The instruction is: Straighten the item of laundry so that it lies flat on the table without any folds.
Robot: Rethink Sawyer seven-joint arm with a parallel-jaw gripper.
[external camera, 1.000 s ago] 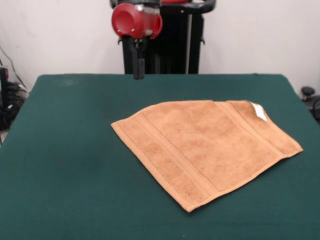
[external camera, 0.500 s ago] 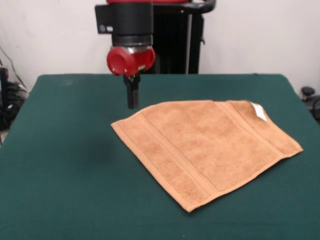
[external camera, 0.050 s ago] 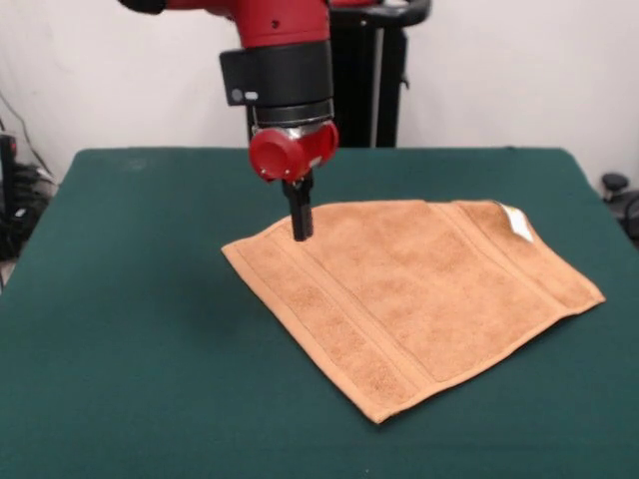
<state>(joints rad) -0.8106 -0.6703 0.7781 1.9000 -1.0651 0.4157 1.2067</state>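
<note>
Inspecting the towel [external camera, 0.050 s ago: 414, 299] lying skewed right of centre on the surface [external camera, 0.050 s ago: 130, 329], we find the claw [external camera, 0.050 s ago: 301, 232], seemingly closed and gripping nothing, poised over the far-left edge, presumably to seize and pull it flat.

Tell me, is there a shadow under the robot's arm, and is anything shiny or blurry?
Front view: the light is soft and even, with only a faint dark patch on the table left of the towel. The red part just above the end effector has small bright glints. The towel's weave and its white tag look clear, not blurred.
</note>
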